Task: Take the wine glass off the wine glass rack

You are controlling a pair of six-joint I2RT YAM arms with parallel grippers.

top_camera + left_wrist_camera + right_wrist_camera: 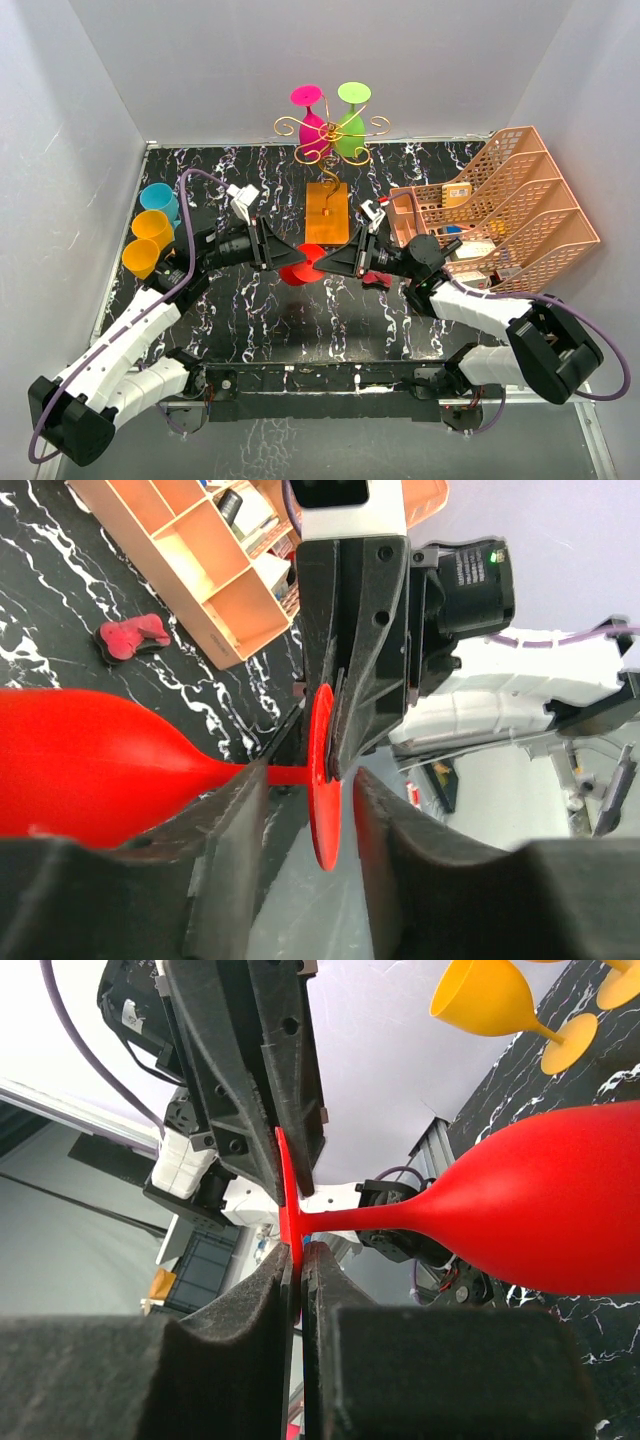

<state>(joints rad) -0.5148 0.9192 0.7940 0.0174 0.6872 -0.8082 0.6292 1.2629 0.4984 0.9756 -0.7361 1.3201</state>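
**Top external view.** The wine glass rack (327,205) stands at the far middle of the table (250,320). A pink glass (312,125) and a green glass (350,130) hang from its scroll arms. The red wine glass (300,272) is well clear of the rack, on the near side of its wooden base. It hangs upside down between the left gripper (288,256) and the right gripper (322,262), which face each other. The removal step reads as done for this glass.

**Left wrist view.** The wine glass (90,765) runs crosswise, bowl to the left, stem and foot in the gap of the left gripper (308,792). Its fingers (230,860) are spread, and no contact with the foot shows. Opposite, the right gripper's jaws are pressed on the foot's rim. The peach desk organiser (200,570) lies beyond.

**Right wrist view.** The right gripper (297,1260) pinches the thin foot edge-on, fingers (230,1360) pressed together on it. The bowl (540,1210) extends right. Yellow glasses (490,1000) show beyond it.

**Status.** The glass is off the rack and, by judgement, carried by the right gripper alone. What is left appears to be separating the arms and placing the glass.
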